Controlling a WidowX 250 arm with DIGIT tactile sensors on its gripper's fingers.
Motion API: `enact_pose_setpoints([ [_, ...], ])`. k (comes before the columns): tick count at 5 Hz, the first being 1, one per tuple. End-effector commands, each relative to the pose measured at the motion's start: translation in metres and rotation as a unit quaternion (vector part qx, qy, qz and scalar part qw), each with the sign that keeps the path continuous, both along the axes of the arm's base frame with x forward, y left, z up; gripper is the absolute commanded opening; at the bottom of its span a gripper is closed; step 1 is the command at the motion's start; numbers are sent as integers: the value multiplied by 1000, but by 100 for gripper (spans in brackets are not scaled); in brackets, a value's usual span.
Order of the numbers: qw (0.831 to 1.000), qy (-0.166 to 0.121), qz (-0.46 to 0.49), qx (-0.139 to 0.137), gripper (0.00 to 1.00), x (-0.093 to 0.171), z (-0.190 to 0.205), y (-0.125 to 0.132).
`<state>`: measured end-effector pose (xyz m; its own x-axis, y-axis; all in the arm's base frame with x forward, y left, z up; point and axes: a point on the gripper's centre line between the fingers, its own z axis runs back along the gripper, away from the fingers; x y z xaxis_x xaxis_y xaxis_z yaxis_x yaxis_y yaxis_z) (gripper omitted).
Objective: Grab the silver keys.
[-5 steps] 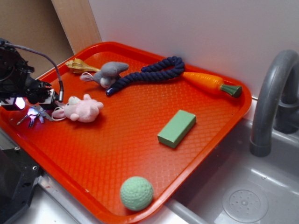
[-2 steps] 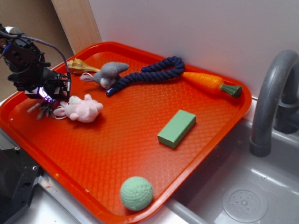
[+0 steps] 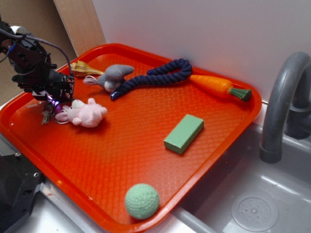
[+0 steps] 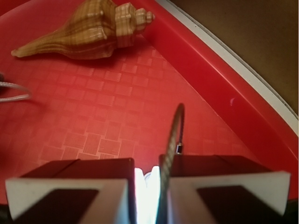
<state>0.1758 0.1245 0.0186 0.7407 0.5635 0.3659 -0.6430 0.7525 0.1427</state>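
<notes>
Exterior view: the gripper [image 3: 50, 99] stands over the left corner of the red tray [image 3: 146, 145], close to its left edge, with the silver keys [image 3: 47, 114] hanging from beneath it just beside the pink plush toy [image 3: 86, 113]; whether the lowest key tips touch the tray floor or hang clear cannot be told at this size. Other contents of the tray: tan seashell [image 3: 83, 69] and grey plush [image 3: 112, 76] toward the far left edge, blue rope [image 3: 155, 76] and carrot toy [image 3: 221, 86] along the far edge, green block [image 3: 183, 133] near the middle, green ball [image 3: 142, 200] at the near corner. A grey faucet [image 3: 284, 107] stands beyond the tray's right edge. The jaws themselves are masked by the arm's body and cable here. Wrist view: the jaws are clenched to a narrow slit, with a thin wire loop, judged to be the key ring, rising from between them and a bright glare filling the gap. The keys proper are hidden below the jaw blocks, so the hold is inferred from the ring alone. The seashell lies at the top of this view against the tray rim, and a bit of cord is cut off at the left border. Judged step: grasp made, lift not yet begun. The next move calls for a steady straight raise with the grip kept firm, since a ring pinched by thin wire may slip or swing.
</notes>
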Motion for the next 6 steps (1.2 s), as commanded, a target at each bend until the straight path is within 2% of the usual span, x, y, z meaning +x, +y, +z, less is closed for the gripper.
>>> enact_pose_setpoints([
  [1, 994, 62, -62, -64, 0, -23, 38, -6],
  [2, 979, 49, -161, -117, 0, -24, 87, -35],
  [4, 958, 40, -241, -150, 0, -1, 188, -75],
  [5, 931, 36, -333, -145, 0, -1, 213, -82],
  [6, 921, 39, -358, -149, 0, 0, 233, -82],
])
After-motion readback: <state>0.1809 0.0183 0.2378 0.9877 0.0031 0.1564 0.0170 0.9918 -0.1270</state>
